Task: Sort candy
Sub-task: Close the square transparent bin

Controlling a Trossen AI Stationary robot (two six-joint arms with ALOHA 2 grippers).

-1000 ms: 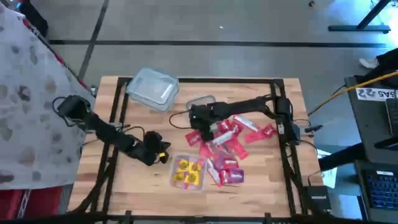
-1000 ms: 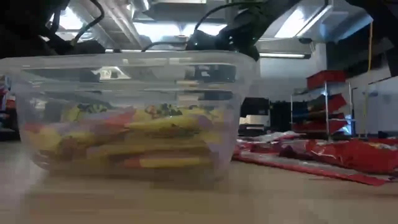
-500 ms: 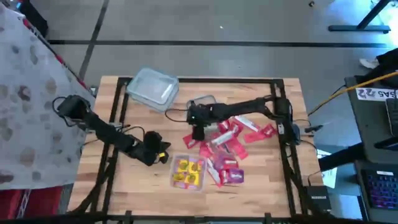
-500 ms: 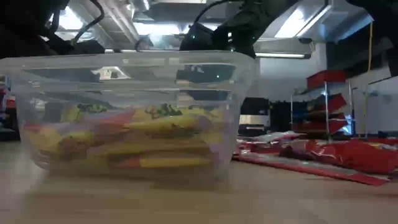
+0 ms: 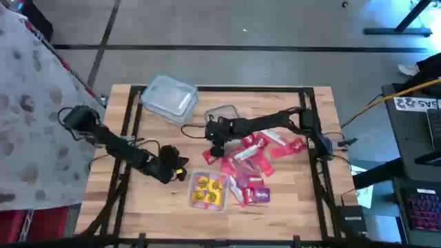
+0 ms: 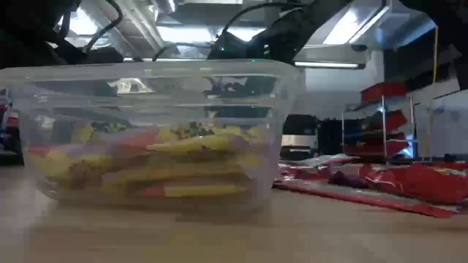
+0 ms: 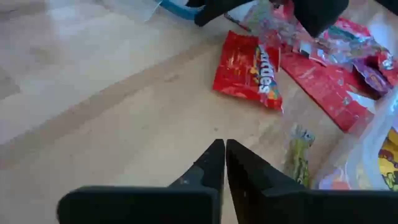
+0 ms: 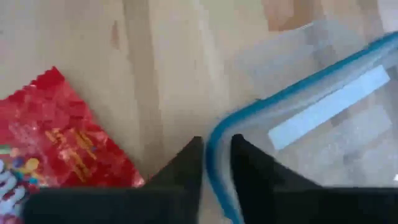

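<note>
The candy is a heap of red and pink packets [image 5: 251, 162] on the wooden table, with one red packet [image 7: 249, 68] lying apart and a yellow-green piece [image 7: 298, 155] nearby. A clear tub [image 5: 208, 191] near the front holds yellow candy [image 6: 153, 139]. My right gripper [image 5: 217, 146] reaches down at the heap's left side, shut on a small clear tub with a blue rim [image 5: 222, 114]. My left gripper [image 7: 224, 155] is shut and holds nothing, hovering over bare wood left of the yellow tub. My right gripper [image 8: 214, 142] pinches the blue rim [image 8: 214, 134] of the small clear tub at a rounded corner. One finger [image 8: 189, 165] is outside the rim and the other is over the clear inside. The fingers come steeply from above. The tub stays down on the table.
A larger clear tub [image 5: 169, 98] sits at the table's far left. Black frame rails [image 5: 131, 124] run along the table's sides. A patterned cloth [image 5: 34, 103] hangs at the left edge. Bare wood lies near the front left.
My right gripper has sunk toward the table and shifted a little toward the left edge, ending at the blue-rimmed tub's near corner. The wrist has rolled somewhat.
</note>
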